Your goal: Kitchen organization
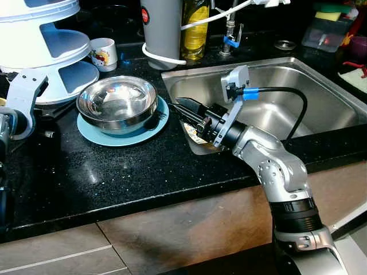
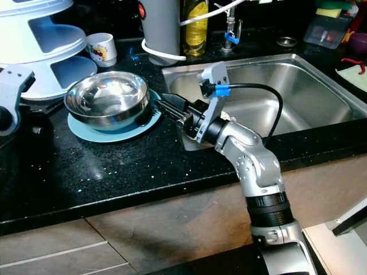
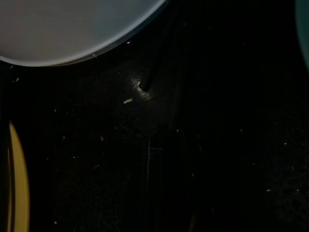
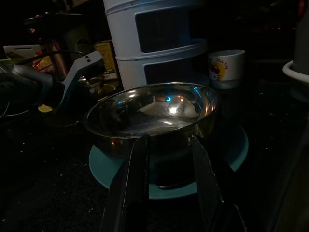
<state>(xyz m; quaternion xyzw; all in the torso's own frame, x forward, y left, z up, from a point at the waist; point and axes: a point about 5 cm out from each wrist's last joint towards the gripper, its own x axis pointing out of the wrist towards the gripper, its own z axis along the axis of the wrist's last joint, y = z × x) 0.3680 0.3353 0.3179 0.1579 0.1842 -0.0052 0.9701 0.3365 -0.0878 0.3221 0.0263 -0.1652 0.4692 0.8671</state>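
A shiny steel bowl (image 1: 117, 100) sits on a light blue plate (image 1: 123, 139) on the black counter, left of the sink. My right gripper (image 1: 176, 104) reaches over the sink's left rim toward them. It is open, its two black fingers (image 4: 140, 164) higher than the plate's edge (image 4: 227, 150) and just short of the bowl's wall (image 4: 149, 113), with nothing between them. My left arm (image 1: 20, 100) rests at the left edge of the counter beside the white rack.
A white tiered rack (image 1: 46, 46) stands behind the bowl, with a small printed cup (image 1: 104, 53) beside it. A grey canister (image 1: 161, 28), yellow bottle (image 1: 195, 28) and tap (image 1: 231, 34) line the back. The steel sink (image 1: 287, 109) lies to the right.
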